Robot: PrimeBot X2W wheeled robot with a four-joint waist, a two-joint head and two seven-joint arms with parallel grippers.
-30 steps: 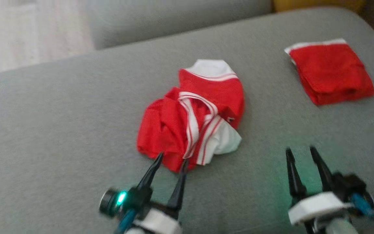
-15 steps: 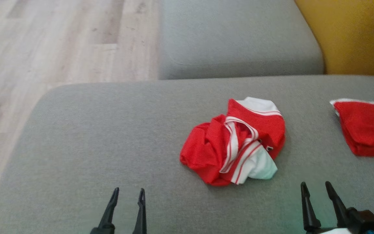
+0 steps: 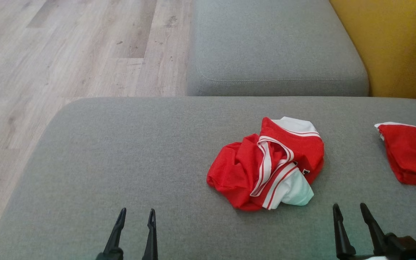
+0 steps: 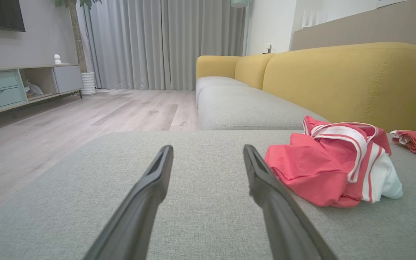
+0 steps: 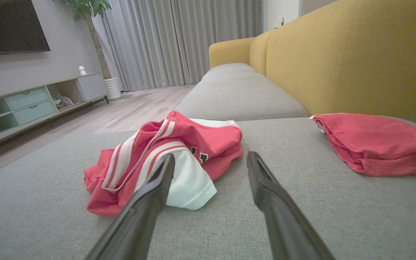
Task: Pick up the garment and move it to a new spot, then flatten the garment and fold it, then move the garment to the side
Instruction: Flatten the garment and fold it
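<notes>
Left gripper (image 3: 137,211), head view: fingers spread, nothing between them; just the dark tips rise from the bottom edge, well apart from the garment.
Right gripper (image 3: 349,206), head view: also spread and empty, low at the right, near the heap's white corner but clear of it.
Garment (image 3: 265,162), head view: a crumpled red and white heap on the grey cushion (image 3: 121,151), right of centre; a folded red piece (image 3: 410,155) lies further right, cut by the frame edge.
Just changed, head view: a second ago the left fingertips reach the heap's near red edge; now they sit back from it, and the heap keeps the same shape.
Meaning for the task: the pick-up looks not yet done; I judge the left arm has backed off without taking cloth, so a fresh approach is needed.
Left wrist view: left gripper (image 4: 208,148) wide open over bare cushion; garment (image 4: 320,169) lies off to the right, beyond the right finger and not between the two.
Right wrist view: right gripper (image 5: 211,156) wide open; garment (image 5: 193,141) lies ahead and to the left, its white corner behind the left finger; whether they touch I cannot tell.
Earlier frame, difference: the camera itself has swung, bringing the wooden floor (image 3: 49,54) and yellow backrest (image 3: 399,43) into view; that shift is no move of the cloth.
</notes>
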